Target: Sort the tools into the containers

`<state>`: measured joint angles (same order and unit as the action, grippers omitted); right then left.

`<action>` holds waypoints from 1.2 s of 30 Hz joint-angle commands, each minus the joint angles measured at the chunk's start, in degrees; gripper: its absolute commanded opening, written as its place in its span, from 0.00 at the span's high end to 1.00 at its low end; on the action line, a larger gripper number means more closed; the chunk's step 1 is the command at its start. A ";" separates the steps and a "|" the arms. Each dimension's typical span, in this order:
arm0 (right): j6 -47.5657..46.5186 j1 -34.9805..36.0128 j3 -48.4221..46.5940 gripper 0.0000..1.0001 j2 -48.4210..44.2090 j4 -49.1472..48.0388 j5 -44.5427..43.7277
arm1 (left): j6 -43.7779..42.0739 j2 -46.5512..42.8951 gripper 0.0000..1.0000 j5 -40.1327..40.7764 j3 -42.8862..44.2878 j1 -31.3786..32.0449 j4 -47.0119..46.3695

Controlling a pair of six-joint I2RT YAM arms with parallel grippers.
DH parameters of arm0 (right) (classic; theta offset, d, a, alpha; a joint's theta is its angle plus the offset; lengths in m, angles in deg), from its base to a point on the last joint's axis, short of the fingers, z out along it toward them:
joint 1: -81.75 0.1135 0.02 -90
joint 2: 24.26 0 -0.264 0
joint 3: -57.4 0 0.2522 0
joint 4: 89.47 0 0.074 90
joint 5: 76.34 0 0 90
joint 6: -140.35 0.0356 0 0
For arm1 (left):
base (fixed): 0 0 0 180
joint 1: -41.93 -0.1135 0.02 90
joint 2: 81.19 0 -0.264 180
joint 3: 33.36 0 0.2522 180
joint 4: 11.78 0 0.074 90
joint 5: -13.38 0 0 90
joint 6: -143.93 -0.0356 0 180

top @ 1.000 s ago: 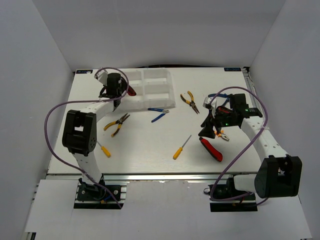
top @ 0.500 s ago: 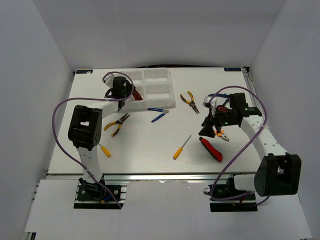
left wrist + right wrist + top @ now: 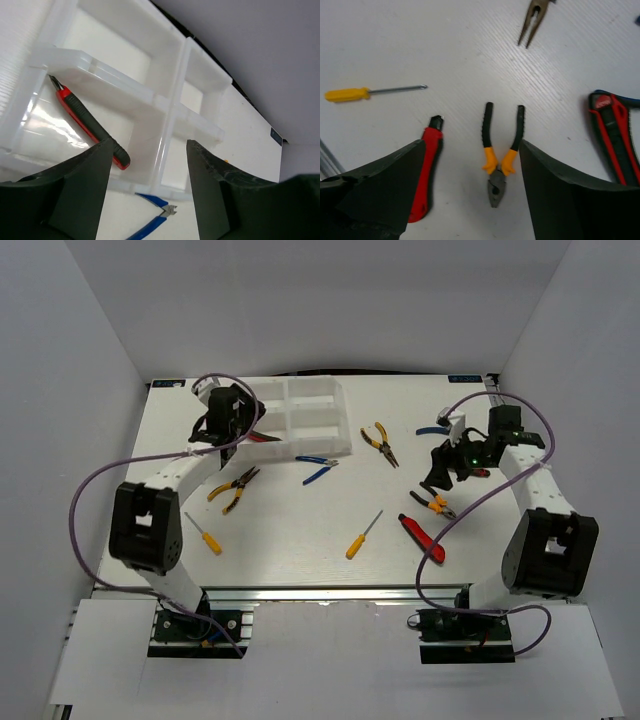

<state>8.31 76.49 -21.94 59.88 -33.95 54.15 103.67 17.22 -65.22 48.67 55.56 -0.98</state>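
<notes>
A red-and-black knife (image 3: pixel 89 121) lies diagonally in the near-left compartment of the white organiser tray (image 3: pixel 167 107), its tip by a dividing wall. The left gripper (image 3: pixel 149 143) hangs at the tray's left end, fingers spread wide and holding nothing. Blue-handled pliers (image 3: pixel 318 468) lie just in front of the tray, and yellow long-nose pliers (image 3: pixel 380 443) lie to its right on the surface (image 3: pixel 290 520). Well right of the tray, the right gripper (image 3: pixel 471 142) is wide apart and empty over orange-and-black pliers (image 3: pixel 500 155). A red cutter (image 3: pixel 425 175) lies beside them, and a yellow screwdriver (image 3: pixel 370 92) lies nearer the tray. White lettering on another red-and-black handle (image 3: pixel 615 132) is too small to read.
</notes>
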 commanded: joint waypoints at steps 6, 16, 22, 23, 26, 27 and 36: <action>-23.75 -3.26 -5.51 0.11 8.74 2.36 -9.55 | -9.56 -19.72 0.30 -1.55 -8.41 0.17 9.20; -26.34 -5.99 -16.50 0.11 21.33 1.49 -16.84 | -5.97 -38.19 0.29 0.38 -25.54 -0.18 13.07; -25.37 -5.99 -20.37 0.11 27.03 0.51 -17.38 | -3.94 -44.36 0.27 2.75 -29.86 -0.36 13.42; -25.28 -5.99 -21.07 0.11 27.91 1.21 -17.20 | -4.03 -44.45 0.26 3.01 -29.60 -0.36 14.46; -24.67 -5.99 -22.48 0.11 30.03 1.31 -16.50 | -4.30 -43.74 0.27 3.19 -28.81 -0.36 15.88; -24.15 -5.99 -22.40 0.11 30.55 0.79 -16.58 | -4.12 -43.74 0.27 3.19 -28.81 -0.36 16.06; -23.44 -5.99 -23.10 0.14 33.81 -1.50 -17.11 | -3.33 -43.92 0.26 3.37 -29.33 -0.44 16.32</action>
<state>-15.73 70.57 -42.85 92.62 -34.17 37.30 100.02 -25.79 -62.62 19.01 55.49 14.52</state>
